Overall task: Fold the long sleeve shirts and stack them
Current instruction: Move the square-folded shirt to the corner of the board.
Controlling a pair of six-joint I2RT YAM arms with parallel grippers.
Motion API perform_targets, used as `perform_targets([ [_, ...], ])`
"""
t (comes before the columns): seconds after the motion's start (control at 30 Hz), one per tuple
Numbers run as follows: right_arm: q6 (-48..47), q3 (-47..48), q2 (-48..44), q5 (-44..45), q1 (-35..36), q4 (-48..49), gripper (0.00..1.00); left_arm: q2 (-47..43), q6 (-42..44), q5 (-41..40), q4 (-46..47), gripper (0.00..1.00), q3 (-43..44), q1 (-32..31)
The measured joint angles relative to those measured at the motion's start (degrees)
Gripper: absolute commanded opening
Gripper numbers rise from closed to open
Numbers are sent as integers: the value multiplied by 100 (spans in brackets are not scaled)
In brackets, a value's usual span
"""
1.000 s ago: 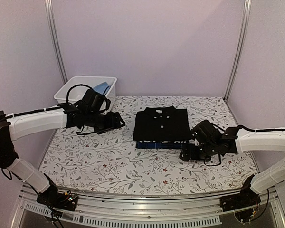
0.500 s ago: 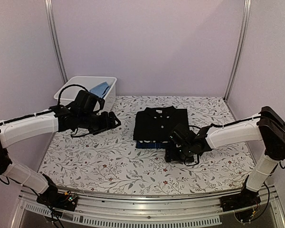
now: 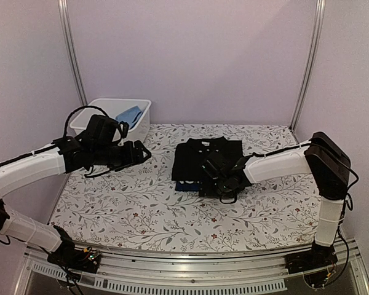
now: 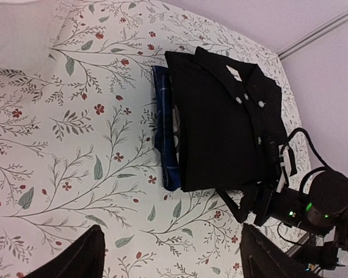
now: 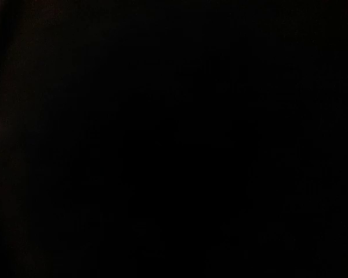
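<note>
A folded black collared shirt with small white buttons lies on top of a stack at the table's middle; it also shows in the left wrist view. A dark blue checked shirt sticks out under its near-left edge, also seen in the left wrist view. My right gripper sits low at the stack's near edge, against the black cloth. Its wrist view is fully black, so its jaws are hidden. My left gripper hovers open and empty left of the stack, with both fingertips at the bottom of its view.
A white bin holding a light blue cloth stands at the back left. The floral tablecloth covers the table. Purple walls and metal posts close in the back and sides.
My right arm has swung left from the table's right side to the stack's near edge. My left gripper has drawn back a little to the left and farther from the stack.
</note>
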Motion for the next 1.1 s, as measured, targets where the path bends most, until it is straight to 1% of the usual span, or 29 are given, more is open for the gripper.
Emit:
perform_targets([
  [0.33, -573, 975, 732, -92, -549, 15, 87, -330, 162, 118, -114, 80, -136, 249],
  [0.53, -868, 1840, 1287, -442, -975, -44, 87, -505, 179, 177, -103, 80, -262, 343],
  [0.8, -920, 3139, 2096, -848, -1287, -179, 87, -570, 186, 308, -101, 80, -409, 435],
  [0.93, -909, 3630, 2404, -1108, -1462, -223, 88, -614, 219, 352, -96, 80, -409, 468],
  [1.1, -896, 4308, 2806, -1504, -1757, -275, 92, -645, 258, 424, -94, 80, -409, 503],
])
